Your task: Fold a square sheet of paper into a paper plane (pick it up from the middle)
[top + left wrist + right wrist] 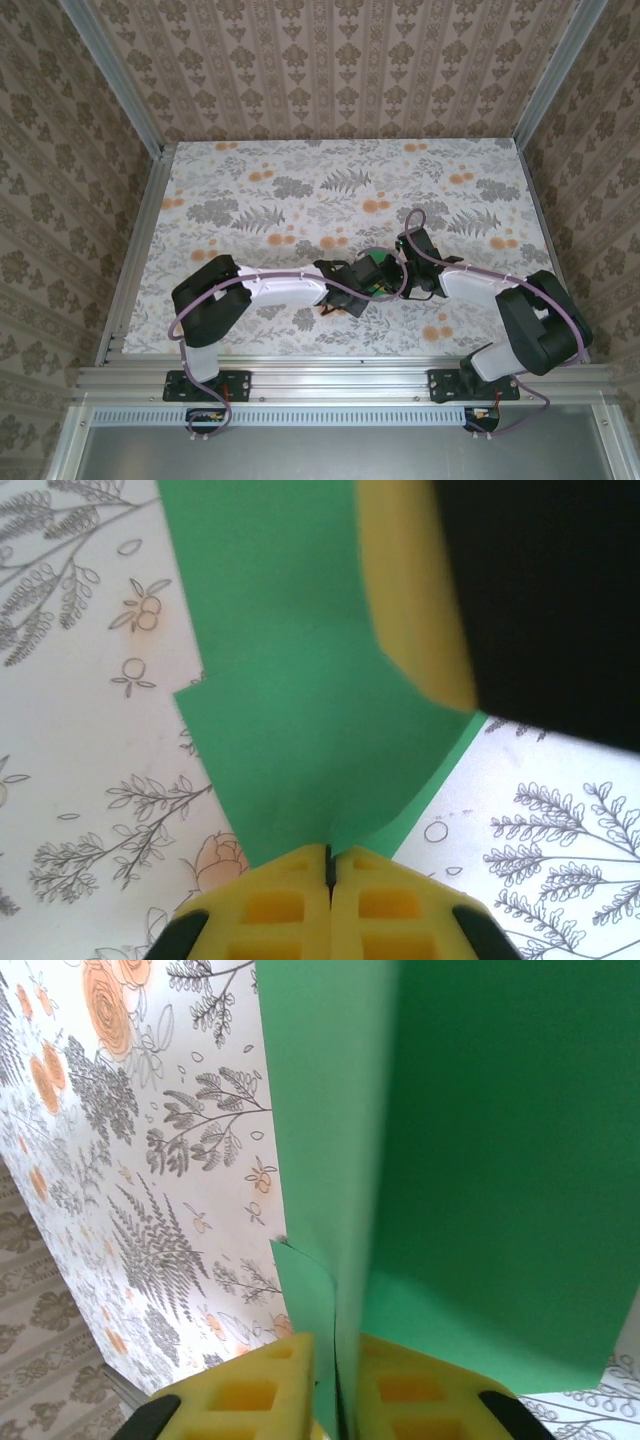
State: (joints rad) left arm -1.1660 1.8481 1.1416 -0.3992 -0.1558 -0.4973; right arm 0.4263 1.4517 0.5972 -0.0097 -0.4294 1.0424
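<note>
Top external view: both arms meet over the near middle of the table point(300, 190), and the paper point(375, 262) sits between their grippers, apparently lifted off the surface. From the left wrist we see the left gripper point(328, 852) clenched, its pads pressed together on the paper's near edge, where the sheet bends into a soft crease. A folded flap makes a stepped edge on the sheet's left side. From the right wrist, the right gripper point(335, 1358) has the paper's fold running down between its pads, which stand slightly apart. We cannot tell whether they pinch the sheet or merely straddle it.

We judge the task to be mid-fold: the sheet is doubled at least once but is far from a dart, with no point or wings to see. The next move, we think, calls for one gripper to hold firm while the other shifts along the crease to press it sharp. The risk is that the thin paper slips or buckles if both let go together.
</note>
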